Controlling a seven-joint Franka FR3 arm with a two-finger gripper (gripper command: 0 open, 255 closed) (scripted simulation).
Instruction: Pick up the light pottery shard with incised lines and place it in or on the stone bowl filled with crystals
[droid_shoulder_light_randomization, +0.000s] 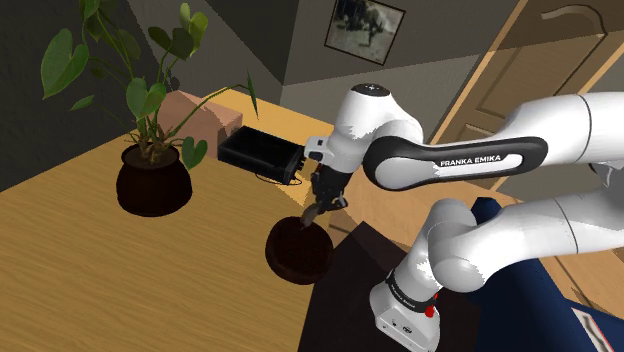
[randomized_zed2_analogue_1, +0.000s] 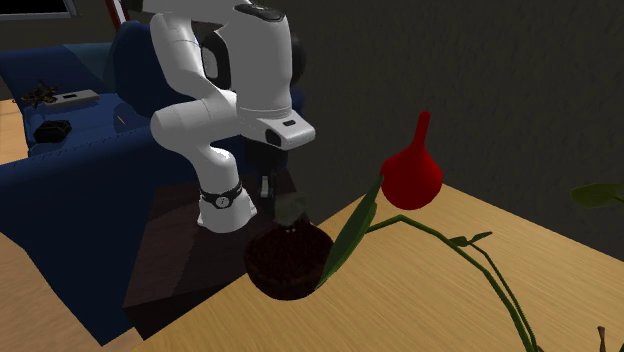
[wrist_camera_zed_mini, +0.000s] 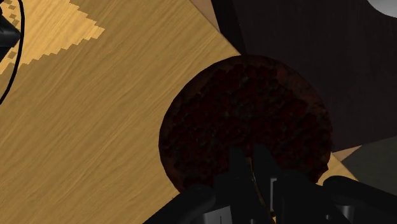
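One pale shard (randomized_zed2_analogue_1: 290, 208) is clamped btwn the narrow-set fingers of the end effector (wrist_camera_zed_mini: 249, 159), right over a dark bowl (randomized_zed2_analogue_1: 290, 265) w/ dark reddish crystal fill, at the wooden counter (droid_shoulder_light_randomization: 100, 260) edge; potted plant (droid_shoulder_light_randomization: 152, 180) well apart.

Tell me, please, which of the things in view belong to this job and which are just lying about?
For the job:
- gripper, shut on the light shard
- dark bowl just beneath it

Just lying about:
- potted plant
- black box
- red vase
- blue sofa
- framed picture
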